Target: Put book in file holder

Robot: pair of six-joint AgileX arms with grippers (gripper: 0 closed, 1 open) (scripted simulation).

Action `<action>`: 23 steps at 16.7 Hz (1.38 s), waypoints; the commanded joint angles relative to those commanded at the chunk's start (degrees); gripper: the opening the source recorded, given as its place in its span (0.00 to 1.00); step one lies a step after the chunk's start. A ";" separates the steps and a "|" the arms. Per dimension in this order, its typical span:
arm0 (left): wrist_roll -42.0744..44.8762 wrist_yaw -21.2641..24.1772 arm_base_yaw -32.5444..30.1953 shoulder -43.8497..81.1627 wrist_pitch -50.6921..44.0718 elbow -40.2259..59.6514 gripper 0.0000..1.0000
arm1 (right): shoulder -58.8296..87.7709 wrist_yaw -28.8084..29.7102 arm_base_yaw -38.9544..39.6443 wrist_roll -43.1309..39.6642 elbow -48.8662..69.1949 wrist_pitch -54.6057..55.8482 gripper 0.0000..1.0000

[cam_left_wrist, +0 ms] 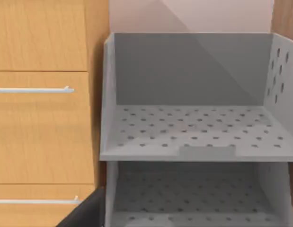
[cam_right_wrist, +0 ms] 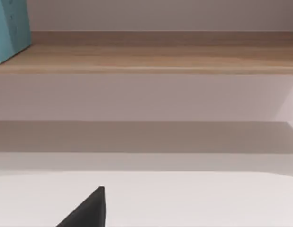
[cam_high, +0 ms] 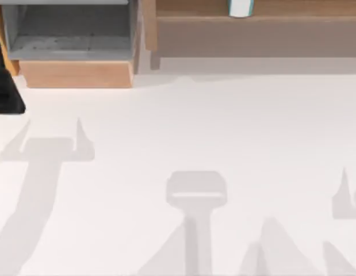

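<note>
Book (cam_high: 241, 8) stands upright on the long wooden shelf (cam_high: 281, 26) at the far right of the table (cam_high: 183, 126), well apart from the file holder (cam_high: 74, 40), which sits at the far left corner. In the right wrist view the teal book (cam_right_wrist: 10, 28) stands on the shelf board and a dark finger (cam_right_wrist: 87, 210) of the right claw pokes in below; I cannot tell if this claw is open or closed. In the left wrist view the grey holder (cam_left_wrist: 193, 137) faces the camera with its perforated trays, and the left claw's state also cannot be told.

The step in hand, I judge, is to reach for the book. To do it well, the right claw should approach level with the shelf and close on the flat covers, not the corner, so the book does not tip over. The left arm near the holder should keep out of the path.
</note>
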 joint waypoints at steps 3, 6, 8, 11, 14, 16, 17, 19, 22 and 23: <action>0.22 -6.04 -6.60 17.47 4.50 13.31 1.00 | 0.00 0.00 0.00 0.00 0.00 0.00 1.00; 0.32 -12.06 -13.14 35.97 8.83 27.68 1.00 | 0.00 0.00 0.00 0.00 0.00 0.00 1.00; 0.33 -15.80 -17.24 48.31 11.52 37.46 1.00 | 0.00 0.00 0.00 0.00 0.00 0.00 1.00; 0.34 -20.70 -22.63 66.13 15.03 51.62 1.00 | 0.00 0.00 0.00 0.00 0.00 0.00 1.00; 0.28 -24.64 -26.79 81.94 17.82 64.14 1.00 | 0.00 0.00 0.00 0.00 0.00 0.00 1.00; 0.19 -26.69 -28.77 90.65 19.25 71.12 1.00 | 0.00 0.00 0.00 0.00 0.00 0.00 1.00; 0.14 -27.51 -29.50 94.18 19.81 74.02 1.00 | 0.00 0.00 0.00 0.00 0.00 0.00 1.00; 0.06 -28.76 -30.53 99.48 20.64 78.54 1.00 | 0.00 0.00 0.00 0.00 0.00 0.00 1.00; -0.01 -29.58 -31.18 102.98 21.19 81.67 1.00 | 0.00 0.00 0.00 0.00 0.00 0.00 1.00; -0.01 -29.58 -31.18 102.98 21.19 81.67 1.00 | 0.00 0.00 0.00 0.00 0.00 0.00 1.00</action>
